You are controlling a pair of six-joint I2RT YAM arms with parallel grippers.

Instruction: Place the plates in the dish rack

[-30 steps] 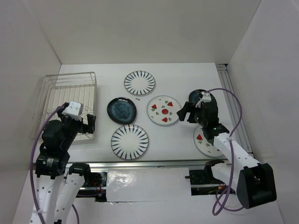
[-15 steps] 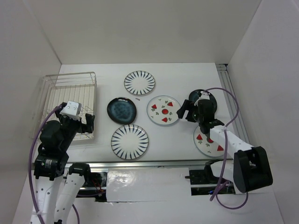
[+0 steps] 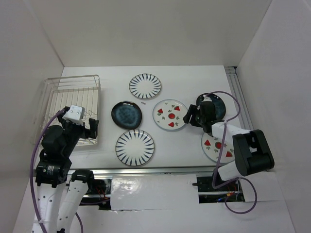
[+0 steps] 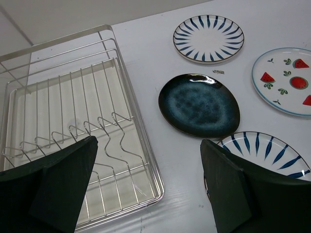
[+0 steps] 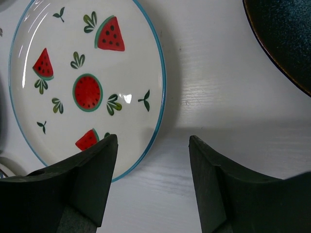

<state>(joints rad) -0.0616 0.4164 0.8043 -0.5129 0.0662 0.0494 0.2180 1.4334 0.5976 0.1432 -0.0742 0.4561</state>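
Note:
The wire dish rack (image 3: 63, 90) (image 4: 130, 104) stands at the left with no plates in it. Flat on the table lie two striped plates (image 3: 145, 86) (image 3: 135, 147), a dark blue plate (image 3: 127, 115) (image 4: 199, 104) and a watermelon plate (image 3: 169, 114) (image 5: 87, 73). A second dark blue plate (image 3: 220, 105) and a second watermelon plate (image 3: 211, 148) lie partly under my right arm. My right gripper (image 3: 190, 117) (image 5: 153, 141) is open low over the middle watermelon plate's right rim, one finger over the plate and one over bare table. My left gripper (image 3: 91, 129) (image 4: 148, 143) hangs open above the rack's near right corner, holding nothing.
White walls close in the table on the left, back and right. A metal rail (image 3: 244, 104) runs along the right edge. A tiny dark scrap (image 3: 144, 102) (image 4: 218, 72) lies between the far striped plate and the dark blue plate.
My right gripper has come down lower over the middle watermelon plate's right rim and its jaws have narrowed. The left arm has barely shifted.

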